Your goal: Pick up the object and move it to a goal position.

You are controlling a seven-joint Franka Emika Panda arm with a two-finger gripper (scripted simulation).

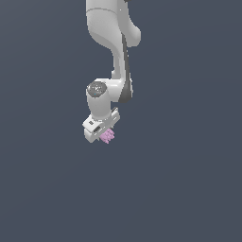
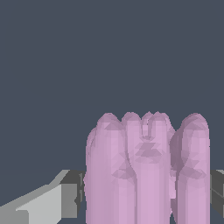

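Observation:
The object (image 1: 108, 137) is a small pale pink-lilac lump with short finger-like lobes. In the exterior view it sticks out under the white gripper (image 1: 105, 134), near the middle of the picture. In the wrist view the object (image 2: 146, 170) fills the space between the two fingers. One grey finger (image 2: 65, 197) touches one side of it and the other finger (image 2: 217, 192) shows at the picture's edge against its other side. The gripper is shut on the object. I cannot tell from these frames whether the object rests on the ground or is held above it.
The white arm (image 1: 116, 42) comes down from the top of the exterior view. The plain dark grey-blue ground (image 1: 189, 189) lies all around. No goal marker shows in either view.

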